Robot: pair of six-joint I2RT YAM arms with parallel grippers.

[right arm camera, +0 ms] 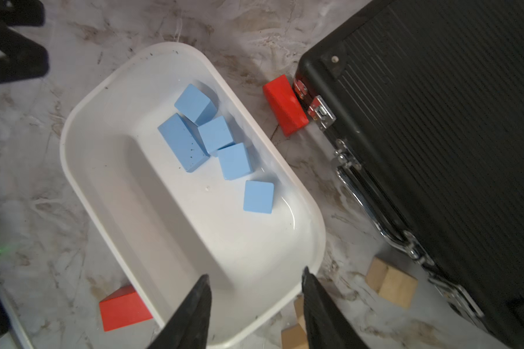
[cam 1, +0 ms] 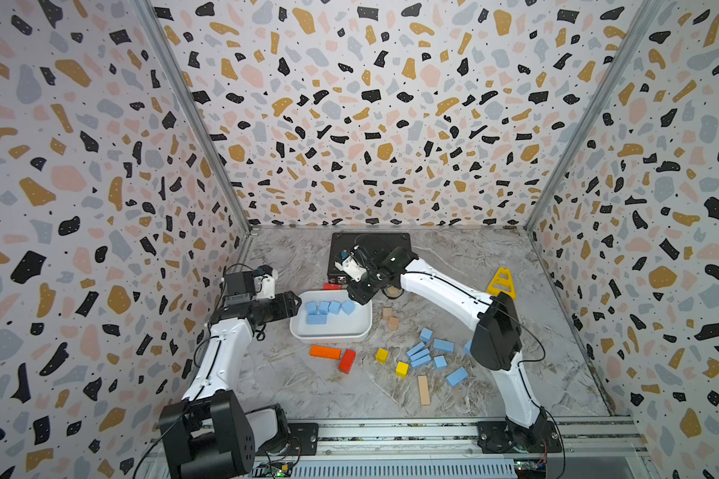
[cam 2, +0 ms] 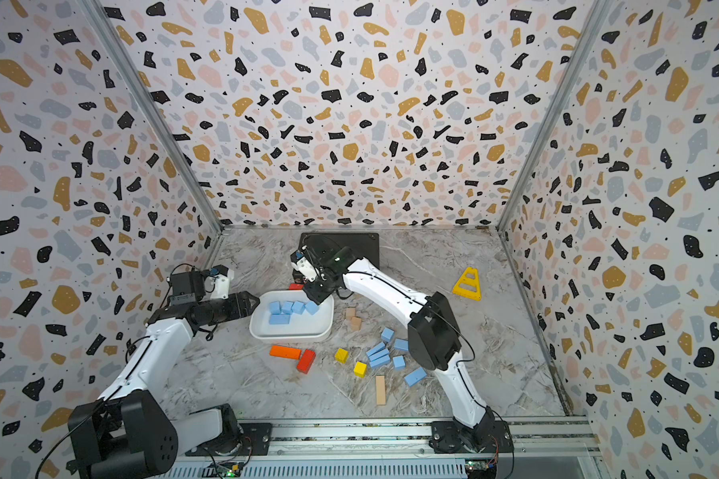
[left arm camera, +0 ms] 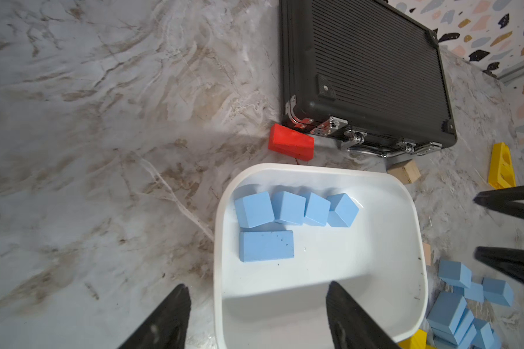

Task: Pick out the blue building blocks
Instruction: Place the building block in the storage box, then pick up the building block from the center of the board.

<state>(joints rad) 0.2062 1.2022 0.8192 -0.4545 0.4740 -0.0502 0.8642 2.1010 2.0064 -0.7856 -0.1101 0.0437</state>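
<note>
Your left gripper [left arm camera: 257, 285] and right gripper [right arm camera: 256, 272] hang over the rim of the white tray [left arm camera: 315, 290], jaws parted and empty, five blue building blocks [left arm camera: 288, 208] inside.

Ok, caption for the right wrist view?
Five blue blocks in the tray; right tool open and empty over its edge; case alongside.

Thirteen blue blocks [cam 1: 443, 345]: five in the one white tray [cam 1: 333, 336], eight loose right of centre in a top view, one of them half hidden. Two yellow cubes [cam 1: 382, 355], one yellow triangle [cam 1: 501, 284]. Two red blocks [cam 1: 346, 361], one orange bar [cam 1: 325, 352]. Four tan blocks [cam 1: 423, 390]. One black case [left arm camera: 366, 75].
</note>
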